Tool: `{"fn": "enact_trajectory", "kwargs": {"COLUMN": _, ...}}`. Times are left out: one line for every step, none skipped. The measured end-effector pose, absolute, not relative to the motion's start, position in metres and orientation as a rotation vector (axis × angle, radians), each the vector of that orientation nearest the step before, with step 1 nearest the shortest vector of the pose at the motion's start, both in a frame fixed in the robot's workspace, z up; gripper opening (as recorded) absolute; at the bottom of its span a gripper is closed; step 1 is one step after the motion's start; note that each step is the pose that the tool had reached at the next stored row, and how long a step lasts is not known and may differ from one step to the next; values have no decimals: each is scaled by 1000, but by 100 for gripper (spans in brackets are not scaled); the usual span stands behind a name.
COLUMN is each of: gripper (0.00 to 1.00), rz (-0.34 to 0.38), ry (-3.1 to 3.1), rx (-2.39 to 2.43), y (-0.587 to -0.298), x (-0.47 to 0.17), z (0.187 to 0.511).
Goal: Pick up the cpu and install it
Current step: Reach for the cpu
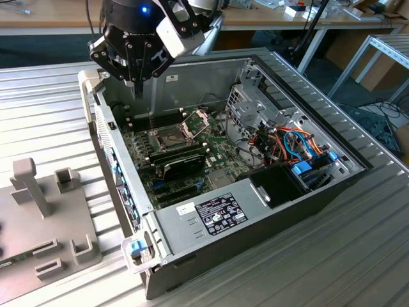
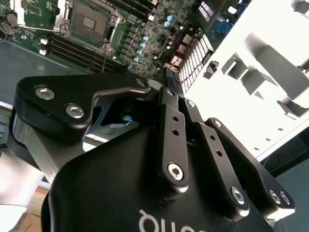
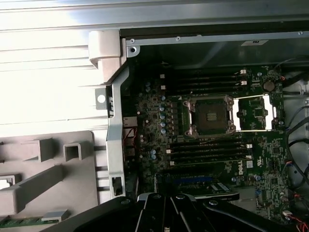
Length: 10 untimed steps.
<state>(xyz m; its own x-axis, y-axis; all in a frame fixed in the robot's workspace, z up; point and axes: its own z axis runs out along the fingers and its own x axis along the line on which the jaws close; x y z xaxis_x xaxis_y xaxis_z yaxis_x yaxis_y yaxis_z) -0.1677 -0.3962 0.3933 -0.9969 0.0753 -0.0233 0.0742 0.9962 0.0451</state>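
**Cpu's whereabouts unclear**

I cannot tell where the cpu lies. Below and beyond the black pincer (image 1: 136,86), the dark square socket (image 3: 211,116) sits bare. Its shiny hinged metal frame (image 1: 197,120) is thrown back, apparently to admit a chip. The pincer's fingers look pressed together.

A ribbed grey metal table (image 1: 45,96) lies under bright light. Behind it stands a long wooden desk (image 1: 57,27), and the floor (image 1: 38,51) there is dark.
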Motion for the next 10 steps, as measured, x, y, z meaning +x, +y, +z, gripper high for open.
{"fn": "enact_trajectory", "kwargs": {"gripper": 11, "rz": 69, "ry": 3114, "rx": 117, "y": -396, "x": -168, "z": 393}}
{"fn": "enact_trajectory", "kwargs": {"gripper": 11, "rz": 69, "ry": 3114, "rx": 117, "y": -396, "x": -169, "z": 393}}
{"fn": "enact_trajectory", "kwargs": {"gripper": 11, "rz": 69, "ry": 3114, "rx": 117, "y": -396, "x": -170, "z": 393}}
{"fn": "enact_trajectory", "kwargs": {"gripper": 11, "rz": 69, "ry": 3114, "rx": 117, "y": -396, "x": -171, "z": 393}}
{"fn": "enact_trajectory", "kwargs": {"gripper": 11, "rz": 69, "ry": 3114, "rx": 117, "y": -396, "x": -172, "z": 393}}
{"fn": "enact_trajectory", "kwargs": {"gripper": 11, "rz": 69, "ry": 3114, "rx": 117, "y": -396, "x": -172, "z": 393}}
{"fn": "enact_trajectory", "kwargs": {"gripper": 11, "rz": 69, "ry": 3114, "rx": 117, "y": -396, "x": -173, "z": 393}}
{"fn": "enact_trajectory", "kwargs": {"gripper": 11, "rz": 69, "ry": 3114, "rx": 117, "y": -396, "x": -174, "z": 393}}
{"fn": "enact_trajectory", "kwargs": {"gripper": 11, "rz": 69, "ry": 3114, "rx": 117, "y": -396, "x": -175, "z": 393}}
{"fn": "enact_trajectory", "kwargs": {"gripper": 11, "rz": 69, "ry": 3114, "rx": 117, "y": -396, "x": -177, "z": 393}}
